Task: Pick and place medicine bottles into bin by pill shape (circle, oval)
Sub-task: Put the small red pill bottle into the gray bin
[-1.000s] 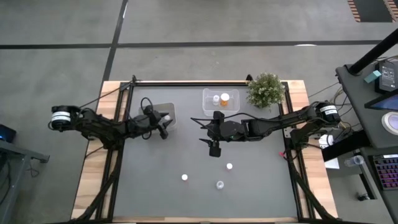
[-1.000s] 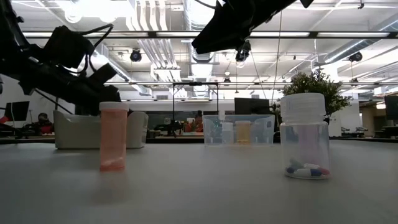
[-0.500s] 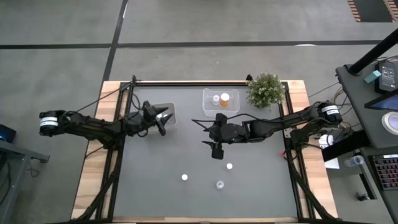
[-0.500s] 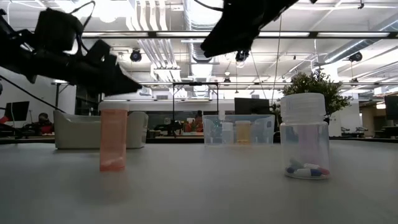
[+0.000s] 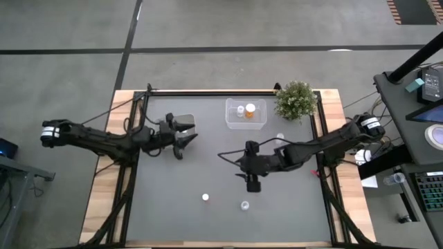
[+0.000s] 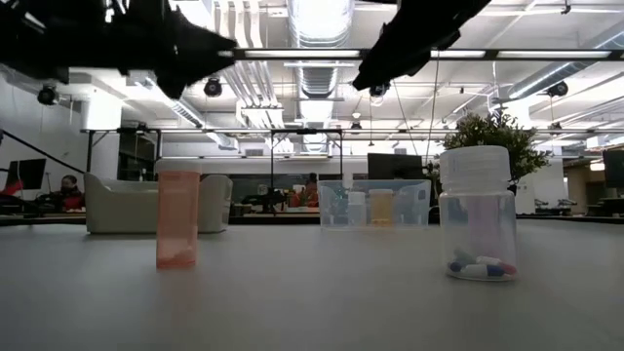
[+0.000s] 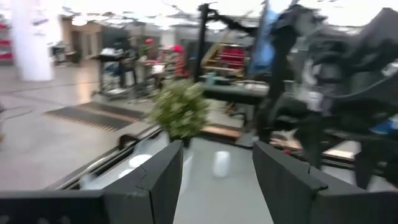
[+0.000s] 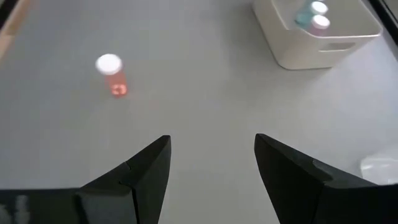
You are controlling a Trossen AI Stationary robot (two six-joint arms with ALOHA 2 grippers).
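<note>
Four medicine bottles stand upright on the grey table: an orange one (image 5: 205, 197) (image 6: 176, 214) (image 8: 112, 73), a clear one with capsules (image 5: 244, 205) (image 6: 478, 214), a white-capped one near the middle, and one (image 5: 280, 137) beside the plant. Two more sit in the clear bin (image 5: 246, 112), and two white caps show in the white bin (image 8: 320, 31) (image 5: 181, 123). My left gripper (image 5: 184, 137) (image 7: 217, 155) hangs open and high beside the white bin. My right gripper (image 5: 252, 184) (image 8: 211, 146) is open above the table's middle, tilted down, with nothing between its fingers.
A bushy green potted plant (image 5: 295, 100) stands at the far right corner beside the clear bin. Black frame rails (image 5: 131, 173) run along the table's left and right sides. Bare grey table (image 5: 173, 207) lies toward the near edge.
My left gripper has risen from the white bin and tipped up to about level, staying open. My right gripper has gone toward the near edge and a little right, still open, and now hangs over the spot where a white-capped bottle stands.
</note>
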